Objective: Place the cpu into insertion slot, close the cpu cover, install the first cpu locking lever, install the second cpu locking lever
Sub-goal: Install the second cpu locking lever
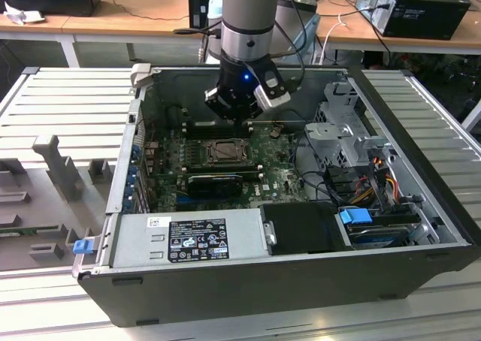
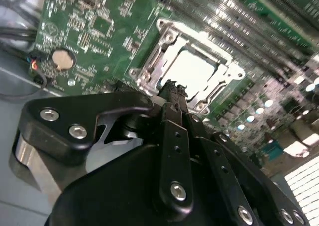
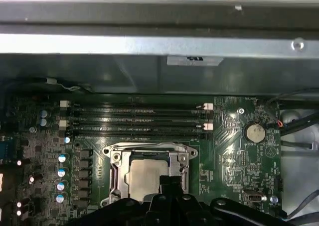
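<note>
The cpu [image 3: 144, 178] is seated in the slot [image 3: 115, 162] under the cover [image 2: 164, 61]. The gripper [image 2: 172, 89] is held narrow, empty, directly above the slot's near edge.

My black claw [image 1: 234, 117] hung inside the open grey computer case [image 1: 421, 206]. Room lay above the silver-rimmed socket [image 3: 147, 173]. The long black memory slots [image 3: 137, 119] stood just beside it; the grey metal drive cage [image 1: 342, 131] and bundled cables [image 1: 376, 176] crowded the exterior view's right.
</note>
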### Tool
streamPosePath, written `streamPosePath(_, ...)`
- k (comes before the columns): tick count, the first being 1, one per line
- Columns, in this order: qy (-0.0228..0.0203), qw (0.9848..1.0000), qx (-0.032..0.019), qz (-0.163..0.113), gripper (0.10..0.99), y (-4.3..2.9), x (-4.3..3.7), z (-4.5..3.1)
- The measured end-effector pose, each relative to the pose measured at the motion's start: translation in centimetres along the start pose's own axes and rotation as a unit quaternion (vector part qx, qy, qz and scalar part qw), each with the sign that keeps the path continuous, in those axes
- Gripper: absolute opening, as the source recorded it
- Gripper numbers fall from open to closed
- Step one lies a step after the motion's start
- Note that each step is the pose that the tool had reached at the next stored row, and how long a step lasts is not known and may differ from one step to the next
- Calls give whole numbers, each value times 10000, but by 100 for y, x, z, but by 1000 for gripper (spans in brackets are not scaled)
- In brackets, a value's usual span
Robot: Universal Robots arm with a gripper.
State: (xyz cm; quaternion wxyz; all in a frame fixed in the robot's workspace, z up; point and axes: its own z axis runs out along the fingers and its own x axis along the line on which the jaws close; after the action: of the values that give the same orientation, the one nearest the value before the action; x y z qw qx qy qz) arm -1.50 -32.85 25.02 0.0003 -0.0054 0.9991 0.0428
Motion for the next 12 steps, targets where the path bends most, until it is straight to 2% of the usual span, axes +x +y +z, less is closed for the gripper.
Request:
streamPosePath(4, 0, 10000, 2, 0, 106, -129, 1, -6)
streamPosePath(12, 0, 10000, 5, 1, 106, -219, 2, -10)
